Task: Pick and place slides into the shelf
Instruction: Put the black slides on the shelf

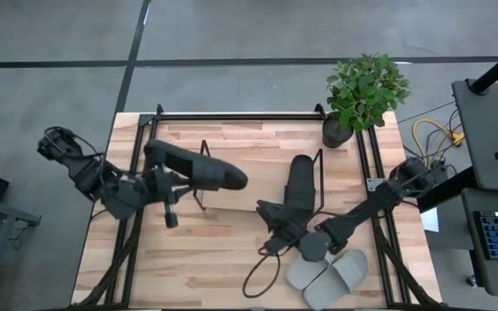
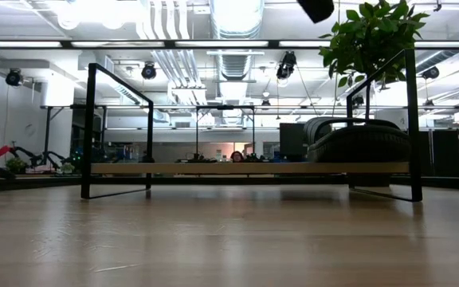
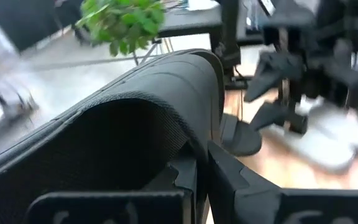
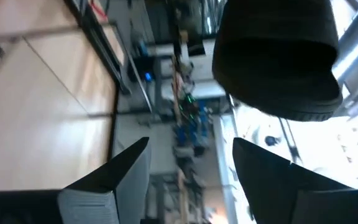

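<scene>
I see even, bright light on the table. Ceiling lamps glare in my low view. Both wrist views are blurred.

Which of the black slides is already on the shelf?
The black slide at the shelf's right end, near the plant. The other black slide is held in the left gripper, off the board.

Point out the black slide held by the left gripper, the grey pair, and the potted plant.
black slide (image 1: 199, 169), high view, on its upper side, mid-length.
grey pair (image 1: 335, 272), high view, on the strap of the nearer grey slide.
potted plant (image 1: 366, 85), high view, on the leaves above the pot.
</scene>
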`<state>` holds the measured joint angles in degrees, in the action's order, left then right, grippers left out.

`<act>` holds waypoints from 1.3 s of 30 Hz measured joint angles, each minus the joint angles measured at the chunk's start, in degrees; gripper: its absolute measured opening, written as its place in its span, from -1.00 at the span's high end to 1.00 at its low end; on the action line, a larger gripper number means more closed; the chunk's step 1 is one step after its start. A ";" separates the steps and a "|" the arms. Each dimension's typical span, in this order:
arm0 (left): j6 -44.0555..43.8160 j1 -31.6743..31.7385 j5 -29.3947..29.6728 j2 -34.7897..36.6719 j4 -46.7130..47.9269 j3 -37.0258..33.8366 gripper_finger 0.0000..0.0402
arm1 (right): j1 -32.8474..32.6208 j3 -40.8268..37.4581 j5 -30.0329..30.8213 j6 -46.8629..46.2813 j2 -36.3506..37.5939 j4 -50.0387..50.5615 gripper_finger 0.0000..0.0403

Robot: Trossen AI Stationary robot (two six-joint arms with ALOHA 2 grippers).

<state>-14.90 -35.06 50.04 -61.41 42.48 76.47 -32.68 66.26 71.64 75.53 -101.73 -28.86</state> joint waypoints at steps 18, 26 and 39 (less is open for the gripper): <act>-9.24 4.36 -7.48 1.45 0.02 -1.73 1.00 | 0.34 0.24 -7.29 -0.17 2.25 -11.94 -0.09; -4.43 4.34 -7.34 1.45 -0.05 -1.73 1.00 | 3.55 -3.85 -22.59 -44.90 9.80 -9.62 -0.09; 0.34 4.34 -7.54 0.22 -0.89 -1.73 1.00 | 14.50 -17.13 -46.06 -74.78 19.23 -12.65 -0.09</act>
<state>-14.56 -30.72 42.50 -61.19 41.58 74.74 -18.18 49.14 25.58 0.75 -82.50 -41.51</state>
